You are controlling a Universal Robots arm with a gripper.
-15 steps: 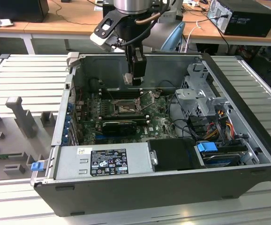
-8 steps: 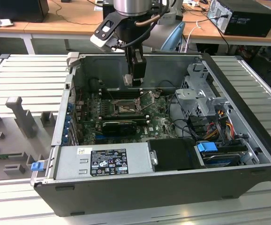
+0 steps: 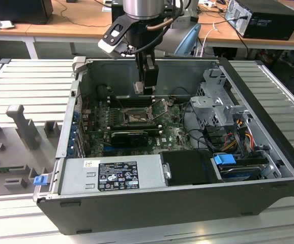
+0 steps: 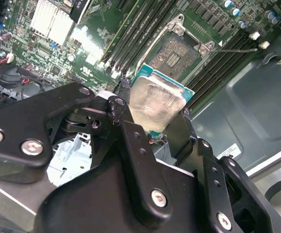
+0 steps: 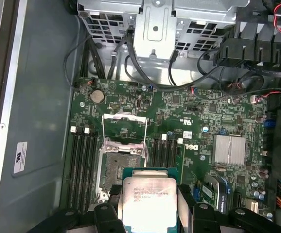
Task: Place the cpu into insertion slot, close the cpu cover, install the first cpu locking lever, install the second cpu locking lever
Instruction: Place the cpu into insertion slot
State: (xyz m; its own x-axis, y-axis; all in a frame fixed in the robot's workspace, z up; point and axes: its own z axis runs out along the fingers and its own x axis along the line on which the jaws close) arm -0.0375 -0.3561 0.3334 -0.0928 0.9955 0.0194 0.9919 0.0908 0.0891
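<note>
Now the cpu [image 5: 148,201] is clamped in the gripper [image 4: 152,116], hanging near the insertion slot [image 5: 118,170], whose pin field lies bare. Past the slot the cpu cover [image 5: 125,127] stands open. The exterior view shows free room around the gripper inside the computer case [image 3: 187,203]; fingers [image 4: 179,131] hide the chip's sides.

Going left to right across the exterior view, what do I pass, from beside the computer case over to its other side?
Grey stand → case's left wall → insertion slot, with the gripper holding the cpu above it → metal drive cage → case's right wall.
</note>
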